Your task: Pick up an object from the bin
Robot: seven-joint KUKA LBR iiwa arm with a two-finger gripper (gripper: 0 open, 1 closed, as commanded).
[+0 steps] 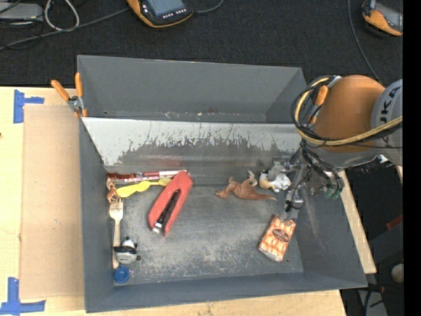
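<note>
My gripper [291,201] hangs low over the right side of the bin floor, just under the arm's orange cover. Right below it lies an orange and brown snack packet [277,238], flat on the floor and tilted, with its upper edge close to the gripper's tip. To the gripper's left lies a brown toy animal [242,189]. A small white and yellow figure [273,180] lies between that toy and the gripper, near the back wall.
A red stapler [170,201] lies slanted left of centre. Along the left wall are a yellow banana-like thing [135,189], a red and white bar [145,175], a fork [116,221], a small black and white piece [127,247] and a blue cap [120,275].
</note>
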